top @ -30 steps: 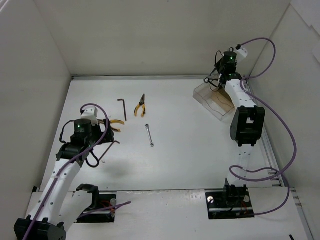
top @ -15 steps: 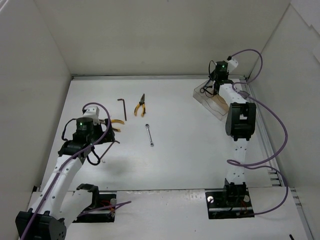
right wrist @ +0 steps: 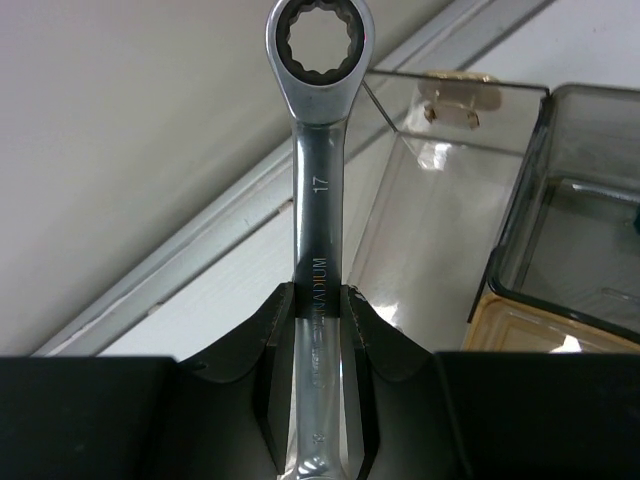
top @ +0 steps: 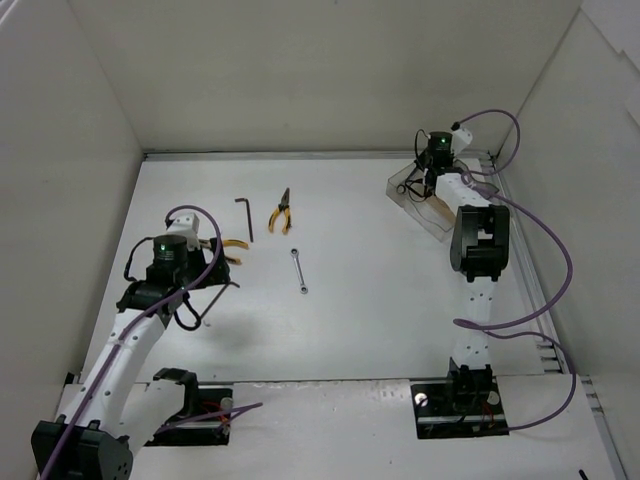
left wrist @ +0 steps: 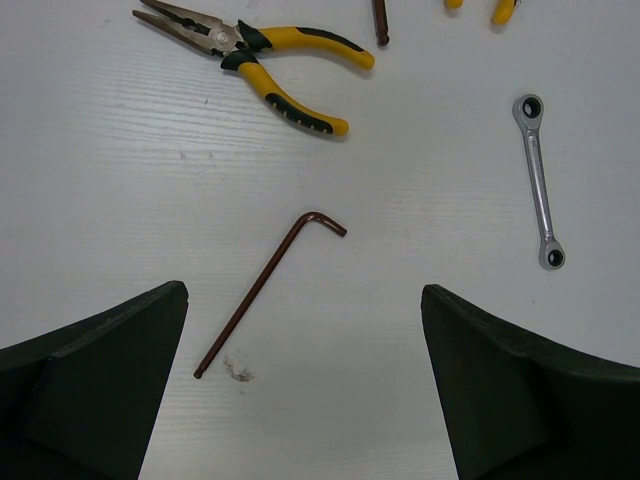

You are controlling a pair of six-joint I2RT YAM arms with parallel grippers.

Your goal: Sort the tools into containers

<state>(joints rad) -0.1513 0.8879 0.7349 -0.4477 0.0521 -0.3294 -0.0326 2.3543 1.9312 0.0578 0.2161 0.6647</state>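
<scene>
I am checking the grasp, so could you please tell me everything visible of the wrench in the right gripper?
The wrench is bright polished silver metal, with a flat straight shank stamped 17. Its ring end, toothed inside, points away from the wrist camera; the other end is cut off. The right gripper is shut on the shank, a black finger on each side. It is held in the air, over the clear plastic box; nothing else is seen touching it.

Right wrist view: wrench [right wrist: 318, 150] shank stamped "17"; below it, lettering ending "-DIUM", the rest unreadable.
</scene>
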